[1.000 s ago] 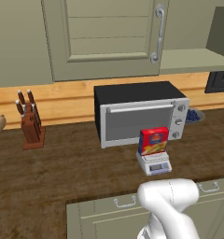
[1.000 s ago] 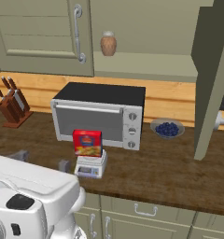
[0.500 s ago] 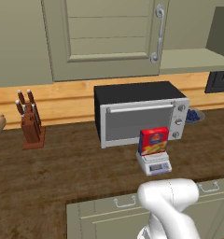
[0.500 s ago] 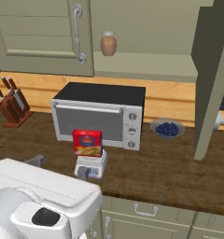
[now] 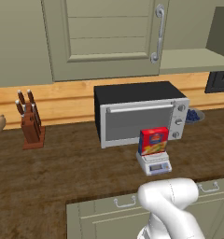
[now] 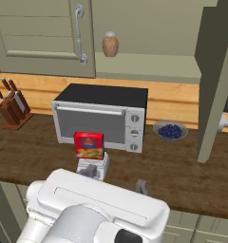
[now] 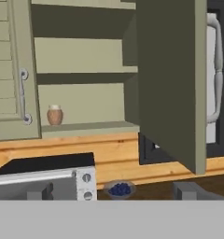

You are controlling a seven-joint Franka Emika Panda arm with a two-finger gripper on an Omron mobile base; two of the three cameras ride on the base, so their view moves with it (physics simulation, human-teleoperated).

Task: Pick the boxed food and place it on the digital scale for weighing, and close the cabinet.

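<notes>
On wooden counter [image 5: 62, 172], left base view: boxed food [image 5: 153, 141] upright on digital scale [image 5: 154, 163], just before oven [image 5: 139, 113]. Knife block [image 5: 29, 124] well left. Cabinet [image 5: 104, 37] left door shut above.

Right base view: boxed food [image 6: 89, 145] on digital scale [image 6: 93, 167]; bowl of blueberries [image 6: 170, 130] right of oven [image 6: 101, 116]; brown jar [image 6: 110, 44] on open shelf; right cabinet door [image 6: 215, 80] swung open.

Hand view: fingertips [image 7: 43, 192] spread wide apart, holding nothing; open door [image 7: 172, 84] ahead, jar [image 7: 54, 115] on shelf, bowl [image 7: 119, 189] below.
</notes>
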